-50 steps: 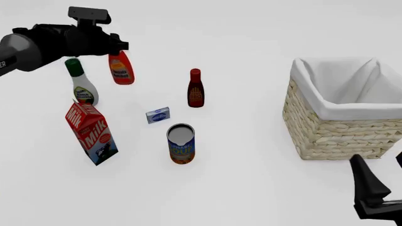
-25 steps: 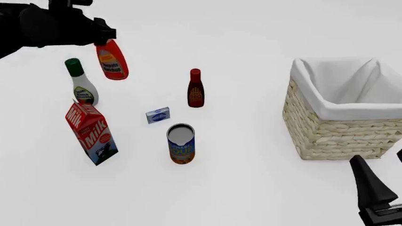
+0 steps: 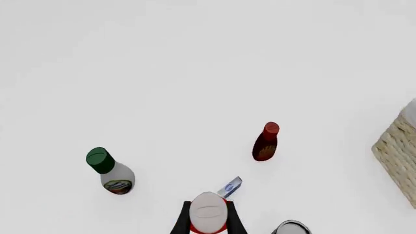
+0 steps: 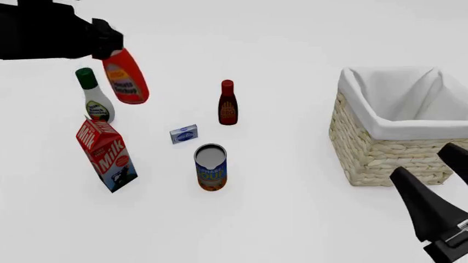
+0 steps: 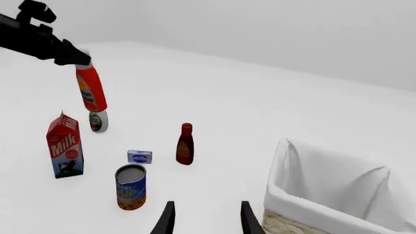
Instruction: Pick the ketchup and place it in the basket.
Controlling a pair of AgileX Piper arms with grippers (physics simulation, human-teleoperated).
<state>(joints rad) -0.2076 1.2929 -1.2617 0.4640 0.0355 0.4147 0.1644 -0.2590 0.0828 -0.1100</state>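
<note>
While the left gripper (image 4: 102, 46) hangs clamped on the ketchup (image 4: 126, 76) by its cap, tilted in midair, it should travel level toward the basket (image 4: 398, 134) well off beside the moving right gripper (image 5: 203, 219), whose fingers are apart.

Light is bright, even and diffuse in all three views, with no single source to be read. The white worktop (image 4: 292, 219) shows no glare and almost no cast shadows; only faint grey shading sits under the soup can (image 4: 210, 167) and milk carton (image 4: 104, 155). The basket (image 4: 380, 153) has soft shading in its cloth folds toward 3 o'clock. Renders are sharp throughout, without blur or edge distortion. The left arm at 10 o'clock reads as flat black with little surface detail.
</note>
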